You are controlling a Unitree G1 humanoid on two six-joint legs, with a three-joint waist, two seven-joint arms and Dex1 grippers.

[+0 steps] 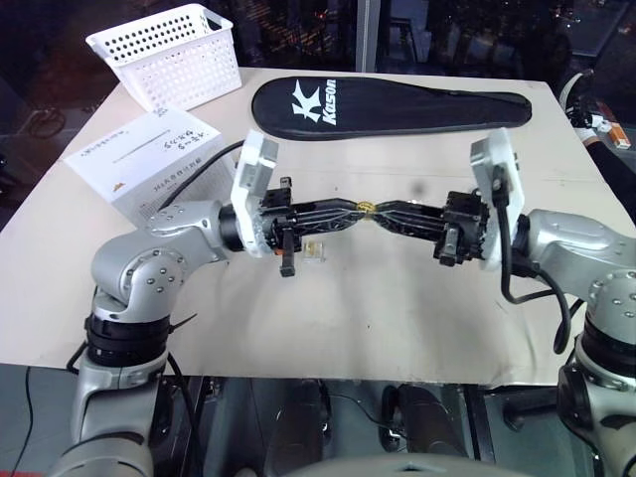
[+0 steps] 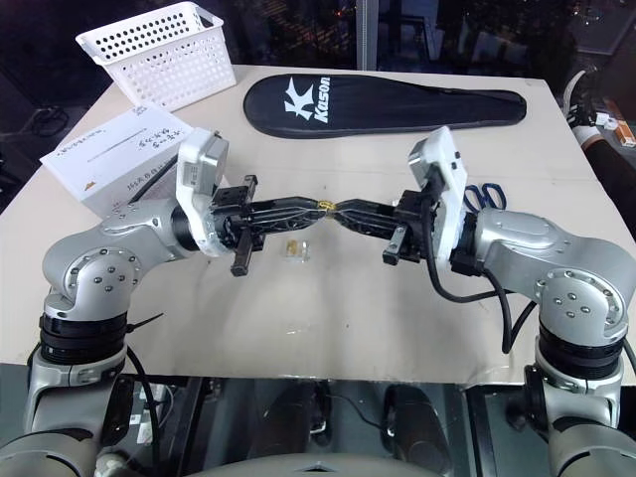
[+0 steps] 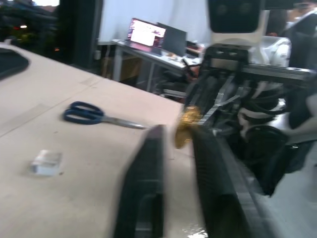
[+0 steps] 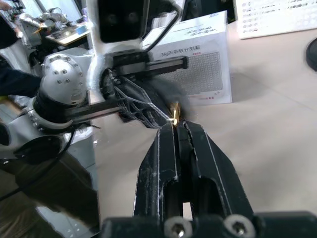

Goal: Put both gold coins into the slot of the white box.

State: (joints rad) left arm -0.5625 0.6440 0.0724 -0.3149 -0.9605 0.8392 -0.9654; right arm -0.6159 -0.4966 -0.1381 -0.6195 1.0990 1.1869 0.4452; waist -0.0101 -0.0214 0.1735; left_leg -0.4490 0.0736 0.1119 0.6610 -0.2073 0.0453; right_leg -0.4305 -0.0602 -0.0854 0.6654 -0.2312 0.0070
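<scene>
Above the middle of the table my left gripper (image 1: 358, 210) and right gripper (image 1: 379, 212) meet tip to tip, both level. One gold coin (image 1: 367, 208) sits between the tips, and only the right gripper is shut on it. The right wrist view shows this coin (image 4: 174, 111) at the end of my closed right fingers (image 4: 163, 148). Under the left fingers a small clear holder (image 1: 314, 249) with a gold glint lies on the table; I cannot tell whether a coin is in it. At the left edge of the table is the white box (image 1: 149, 164). I cannot make out its slot.
A white perforated basket (image 1: 169, 55) stands at the back left. A black racket cover (image 1: 388, 104) lies across the back. Blue-handled scissors (image 2: 484, 194) lie behind my right wrist. Cables hang from both wrists.
</scene>
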